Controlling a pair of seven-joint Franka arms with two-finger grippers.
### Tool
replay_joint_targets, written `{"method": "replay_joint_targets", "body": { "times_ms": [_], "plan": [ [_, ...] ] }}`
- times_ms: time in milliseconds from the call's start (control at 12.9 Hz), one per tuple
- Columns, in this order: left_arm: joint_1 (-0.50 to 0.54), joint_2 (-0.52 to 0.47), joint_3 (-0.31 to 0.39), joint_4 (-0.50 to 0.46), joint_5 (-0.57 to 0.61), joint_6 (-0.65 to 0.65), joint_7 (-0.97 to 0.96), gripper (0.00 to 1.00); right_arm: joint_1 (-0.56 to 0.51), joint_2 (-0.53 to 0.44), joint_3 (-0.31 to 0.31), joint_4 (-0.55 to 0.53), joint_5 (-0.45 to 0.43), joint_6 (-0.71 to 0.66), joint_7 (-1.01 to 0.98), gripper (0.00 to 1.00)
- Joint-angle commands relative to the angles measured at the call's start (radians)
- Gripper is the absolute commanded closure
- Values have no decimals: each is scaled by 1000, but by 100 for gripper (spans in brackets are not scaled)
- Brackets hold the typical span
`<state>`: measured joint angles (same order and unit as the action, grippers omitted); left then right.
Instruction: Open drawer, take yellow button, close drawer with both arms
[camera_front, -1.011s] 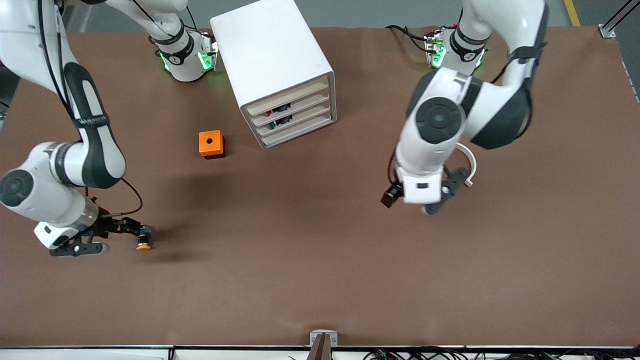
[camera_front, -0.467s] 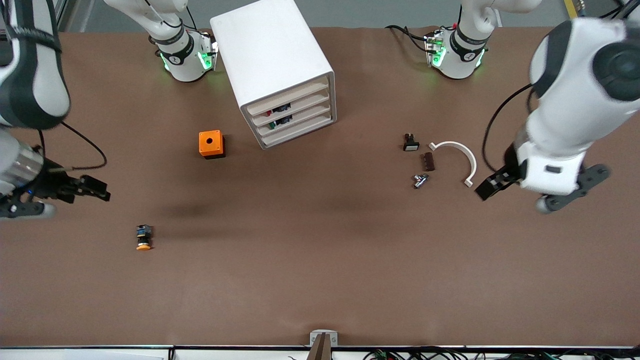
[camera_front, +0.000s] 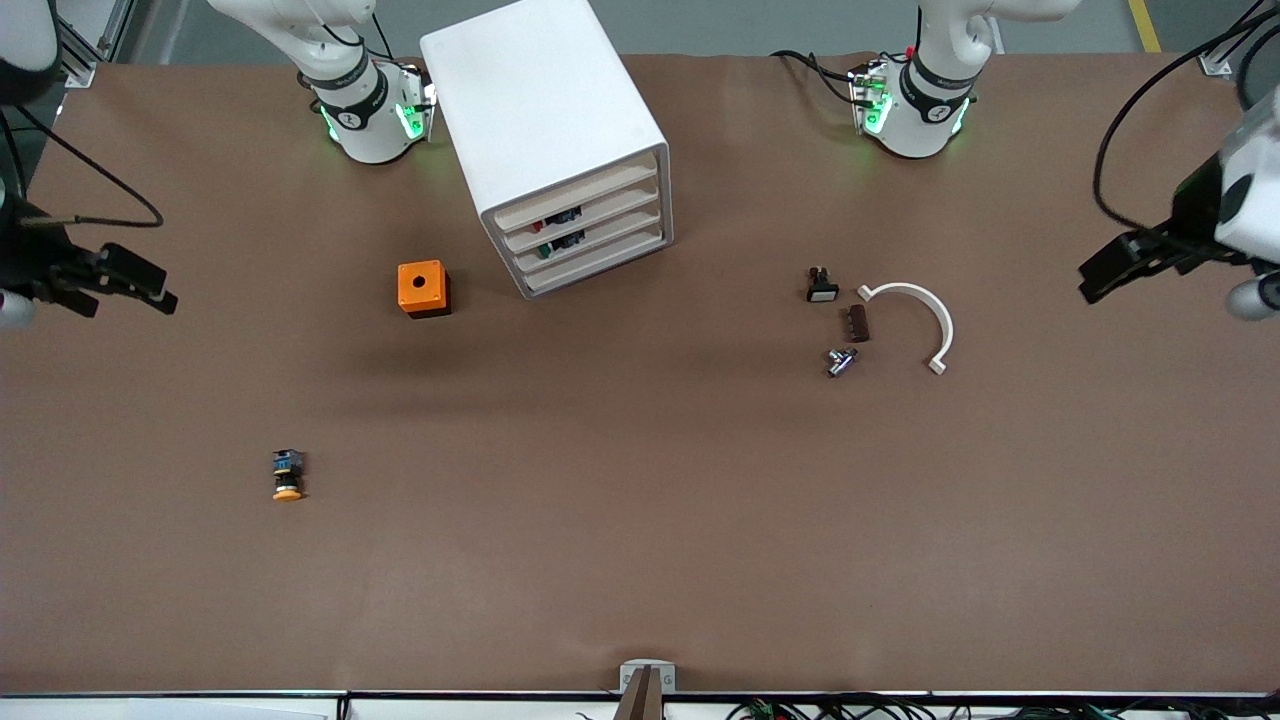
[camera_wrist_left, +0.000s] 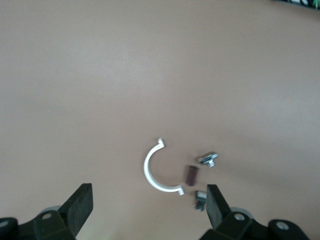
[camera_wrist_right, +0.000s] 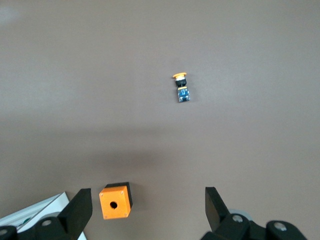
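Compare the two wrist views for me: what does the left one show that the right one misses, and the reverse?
Only the left wrist view shows the white curved bracket, the brown block, a small metal fitting and a small black part beside it.

Only the right wrist view shows the button lying on its side, the orange cube with its hole, and a corner of the white cabinet.

Both show bare brown table and that arm's own open end effector, left and right, holding nothing.
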<state>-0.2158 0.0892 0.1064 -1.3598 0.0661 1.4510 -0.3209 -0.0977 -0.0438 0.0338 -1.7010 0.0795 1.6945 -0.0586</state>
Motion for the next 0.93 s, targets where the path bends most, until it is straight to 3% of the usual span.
{"method": "replay_joint_targets", "body": {
  "times_ms": [0,233,544,856],
  "plan": [
    [32,-75,-4,-45,11,-34,140,0,33,-30,-37,-31,10,-19,22,0],
    [113,-115,-19,-85,0,-38,265,0,36,-19,-81,3,26,-145,8,0],
    [150,-152,-51,-136,-43,-29,283,0,47,-21,-74,24,-44,-154,20,0],
    [236,-193,-160,-182,-45,-26,283,0,62,10,-74,118,-47,-167,22,0]
  ]
}}
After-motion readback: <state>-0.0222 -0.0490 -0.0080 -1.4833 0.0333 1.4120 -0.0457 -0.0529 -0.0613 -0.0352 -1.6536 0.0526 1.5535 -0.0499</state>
